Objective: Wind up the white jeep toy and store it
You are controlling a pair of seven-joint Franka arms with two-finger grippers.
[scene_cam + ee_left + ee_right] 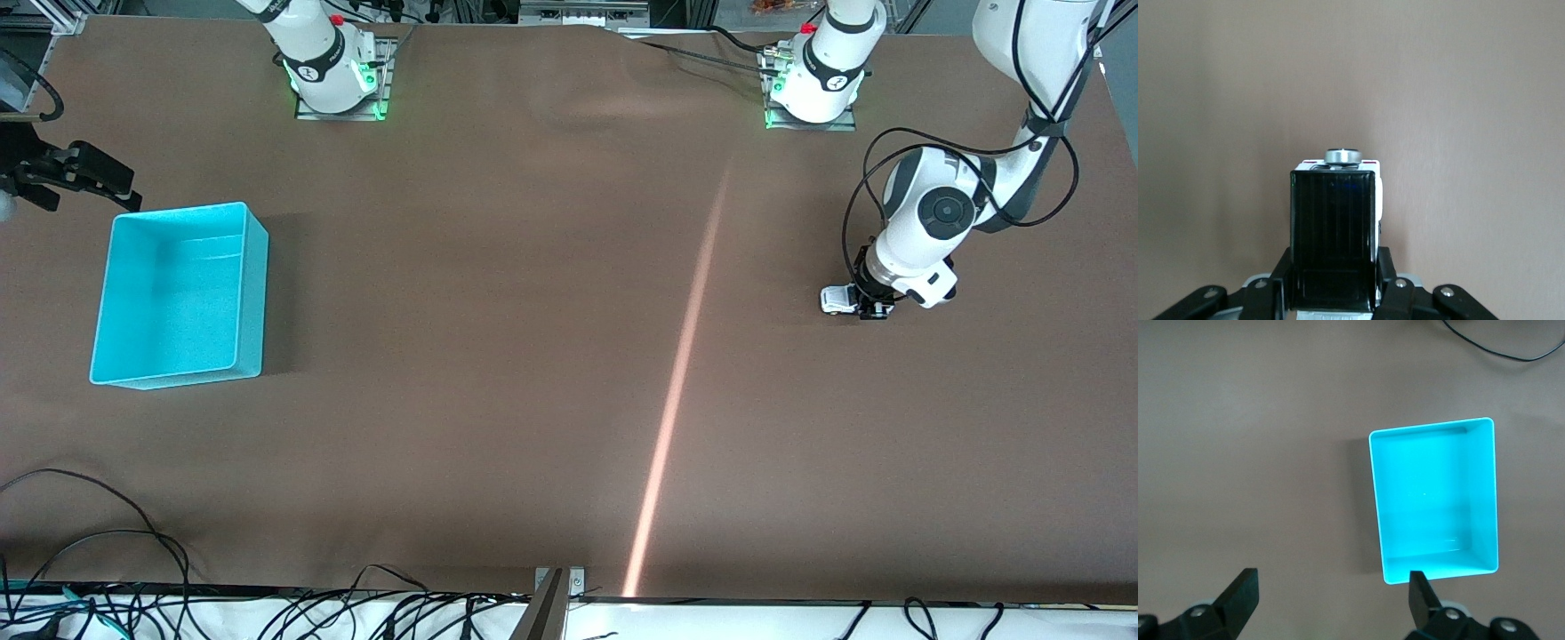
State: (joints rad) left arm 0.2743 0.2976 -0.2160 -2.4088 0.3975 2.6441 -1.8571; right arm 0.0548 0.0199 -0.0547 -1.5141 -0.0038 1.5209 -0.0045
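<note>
Partly hidden: white jeep toy [835, 300] in left hand [867, 307].

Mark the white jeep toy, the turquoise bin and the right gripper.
white jeep toy [1333, 233], left wrist view, on its black roof.
turquoise bin [253, 293], front view, on its side wall toward the left arm's end.
right gripper [1331, 597], right wrist view, midway between its open fingertips.

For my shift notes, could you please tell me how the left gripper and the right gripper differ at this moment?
The left gripper is shut on the white jeep toy at the left arm's end of the table, while the right gripper is open and holds nothing. The left gripper is down at the table surface; the right gripper waits in the air beside the turquoise bin. Both are black two-finger grippers.
</note>
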